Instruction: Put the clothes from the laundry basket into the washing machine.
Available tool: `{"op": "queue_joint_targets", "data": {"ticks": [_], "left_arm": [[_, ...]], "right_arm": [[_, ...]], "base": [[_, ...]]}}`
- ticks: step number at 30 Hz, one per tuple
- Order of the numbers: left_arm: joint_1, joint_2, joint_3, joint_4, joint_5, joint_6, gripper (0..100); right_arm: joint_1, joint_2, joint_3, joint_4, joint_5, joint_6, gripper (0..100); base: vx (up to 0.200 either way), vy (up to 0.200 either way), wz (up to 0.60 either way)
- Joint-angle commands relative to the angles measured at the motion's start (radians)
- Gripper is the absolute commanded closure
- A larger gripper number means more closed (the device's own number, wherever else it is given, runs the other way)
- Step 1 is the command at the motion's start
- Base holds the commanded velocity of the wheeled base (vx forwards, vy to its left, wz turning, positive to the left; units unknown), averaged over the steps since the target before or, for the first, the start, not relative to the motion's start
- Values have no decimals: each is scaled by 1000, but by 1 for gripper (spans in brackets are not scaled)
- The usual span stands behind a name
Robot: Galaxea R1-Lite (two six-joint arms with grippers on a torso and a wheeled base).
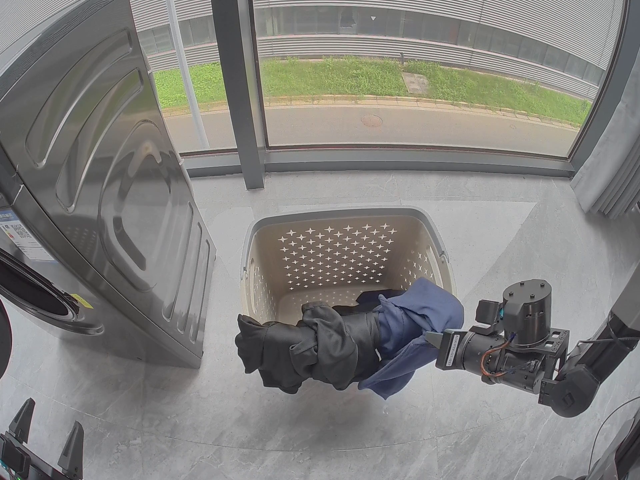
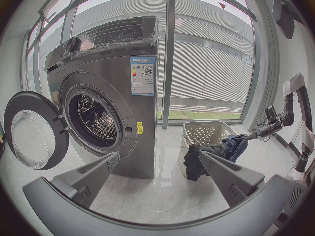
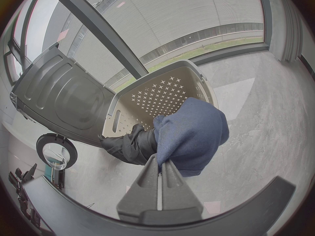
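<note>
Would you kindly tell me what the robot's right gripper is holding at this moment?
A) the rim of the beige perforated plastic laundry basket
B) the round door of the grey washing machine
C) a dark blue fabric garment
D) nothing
C: the right gripper is shut on the dark blue fabric garment, with a black garment bunched against it.

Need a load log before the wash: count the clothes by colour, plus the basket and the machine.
Blue garment: 1
Black garment bundle: 1
Laundry basket: 1
Washing machine: 1
Total: 4
</note>
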Motion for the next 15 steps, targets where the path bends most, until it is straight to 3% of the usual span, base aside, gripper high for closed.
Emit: {"op": "queue_joint_targets", "data": {"ticks": [1, 5, 9, 12, 15], "left_arm": [[0, -13, 16, 0, 1, 0, 0], [0, -13, 16, 0, 1, 0, 0], [0, -13, 18, 0, 1, 0, 0], [0, -13, 18, 0, 1, 0, 0], [0, -13, 16, 0, 1, 0, 0]], "right_arm": [[-8, 31, 2, 0, -2, -10, 0], [-19, 71, -2, -3, -3, -21, 0], [-55, 149, -31, -2, -51, -54, 0], [-68, 177, -42, -12, -52, -68, 0], [-95, 250, -113, -17, -55, -80, 0]], "base": [[0, 0, 0], [0, 0, 0], [0, 0, 0], [0, 0, 0], [0, 0, 0]]}}
